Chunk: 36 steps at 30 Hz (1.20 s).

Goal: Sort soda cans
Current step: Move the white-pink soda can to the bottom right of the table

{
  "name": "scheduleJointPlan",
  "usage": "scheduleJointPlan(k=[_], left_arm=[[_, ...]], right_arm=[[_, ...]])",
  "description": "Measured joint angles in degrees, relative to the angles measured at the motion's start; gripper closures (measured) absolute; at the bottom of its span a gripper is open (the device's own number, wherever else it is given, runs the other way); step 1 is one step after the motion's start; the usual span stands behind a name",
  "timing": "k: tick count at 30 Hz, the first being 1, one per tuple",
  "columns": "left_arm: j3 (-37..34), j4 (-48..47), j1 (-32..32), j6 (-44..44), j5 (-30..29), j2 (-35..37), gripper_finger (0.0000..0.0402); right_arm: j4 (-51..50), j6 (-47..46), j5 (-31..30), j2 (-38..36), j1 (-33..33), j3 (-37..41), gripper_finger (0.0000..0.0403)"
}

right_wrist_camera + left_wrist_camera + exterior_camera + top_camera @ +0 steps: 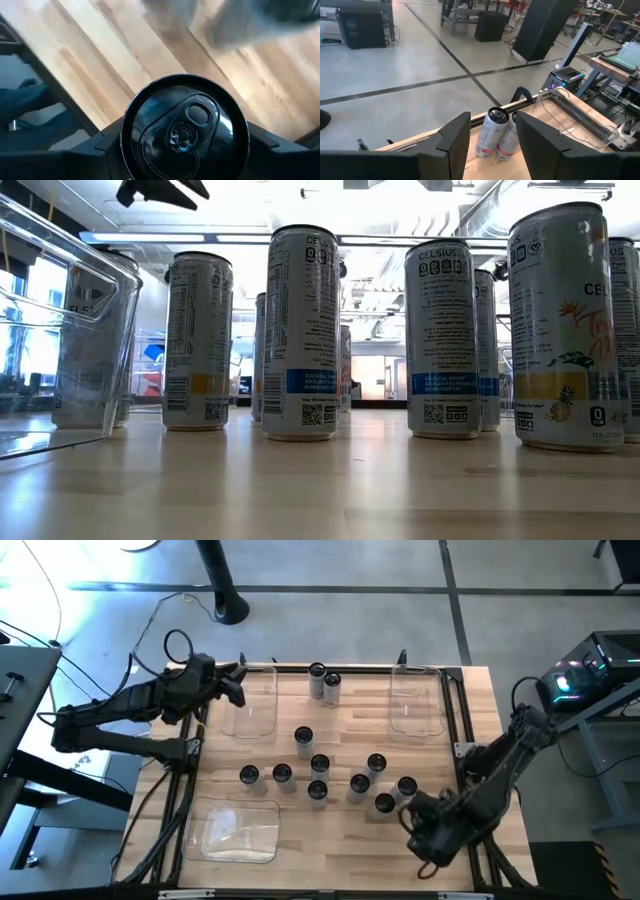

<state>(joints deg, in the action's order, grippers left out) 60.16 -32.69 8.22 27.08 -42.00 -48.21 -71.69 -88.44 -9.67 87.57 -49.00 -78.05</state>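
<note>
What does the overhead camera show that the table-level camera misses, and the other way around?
Only the high view shows both arms: the left gripper over the far-left bin, the right gripper at the near right holding a can, plus all three bins. Only the low view shows the printed labels on the soda cans and the room behind. Both share the standing cans and wooden table.

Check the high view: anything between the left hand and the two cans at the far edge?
Yes: a clear bin lies between the left hand and the two cans, per the high view.
</note>
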Motion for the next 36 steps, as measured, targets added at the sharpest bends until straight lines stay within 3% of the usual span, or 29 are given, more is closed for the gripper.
scheduleJointPlan(k=[7, 17, 29, 36], left_arm=[[0.0, 0.7, 1.5, -0.4, 2.9, 0.0, 0.0250], [0.0, 4.0, 1.6, -3.0, 3.6, 0.0, 0.0250], [0.0, 7.3, 1.6, -6.4, 3.3, 0.2, 0.0250], [0.0, 7.3, 1.6, -6.4, 3.1, 0.2, 0.0250]], right_arm=[[1.3, -15.7, -8.6, -3.2, -4.3, 7.9, 0.0163], [0.8, -22.5, -21.3, -3.6, -6.3, 14.5, 0.0163], [5.7, -17.0, -22.9, -3.7, -6.3, 18.5, 0.0163], [5.9, -12.0, -17.5, -3.6, -6.2, 16.1, 0.0105]])
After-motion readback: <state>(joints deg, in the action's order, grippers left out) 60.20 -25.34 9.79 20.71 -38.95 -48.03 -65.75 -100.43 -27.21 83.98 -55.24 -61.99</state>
